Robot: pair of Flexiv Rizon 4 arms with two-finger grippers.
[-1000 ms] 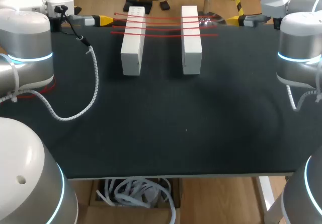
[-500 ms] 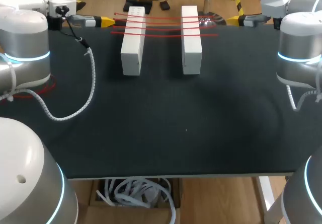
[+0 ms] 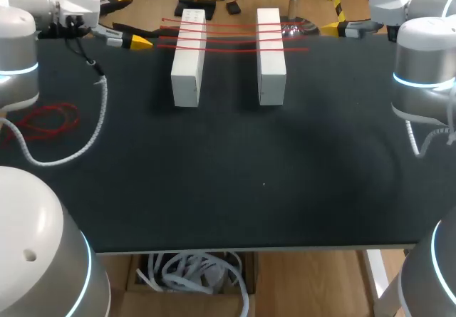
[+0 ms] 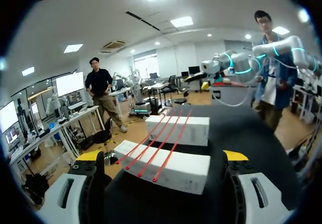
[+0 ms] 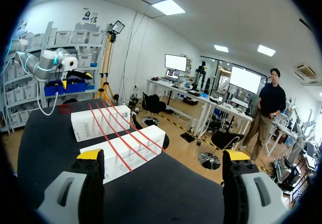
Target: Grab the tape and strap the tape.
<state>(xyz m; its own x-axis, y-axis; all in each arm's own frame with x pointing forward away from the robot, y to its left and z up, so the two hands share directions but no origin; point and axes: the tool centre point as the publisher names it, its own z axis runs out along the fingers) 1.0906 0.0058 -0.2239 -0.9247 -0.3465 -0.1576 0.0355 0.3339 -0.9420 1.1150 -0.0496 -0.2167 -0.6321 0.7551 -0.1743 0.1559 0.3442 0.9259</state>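
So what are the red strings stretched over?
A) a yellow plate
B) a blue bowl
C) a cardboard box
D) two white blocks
D: the red strings run over the top of one white block and on over the other white block, which stand side by side on the black table.

No readable text on the white blocks [image 3: 187, 75].

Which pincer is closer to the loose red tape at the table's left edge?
Left. The left pincer hangs behind the loose red tape, on the same side of the table; the right pincer is at the opposite far corner.
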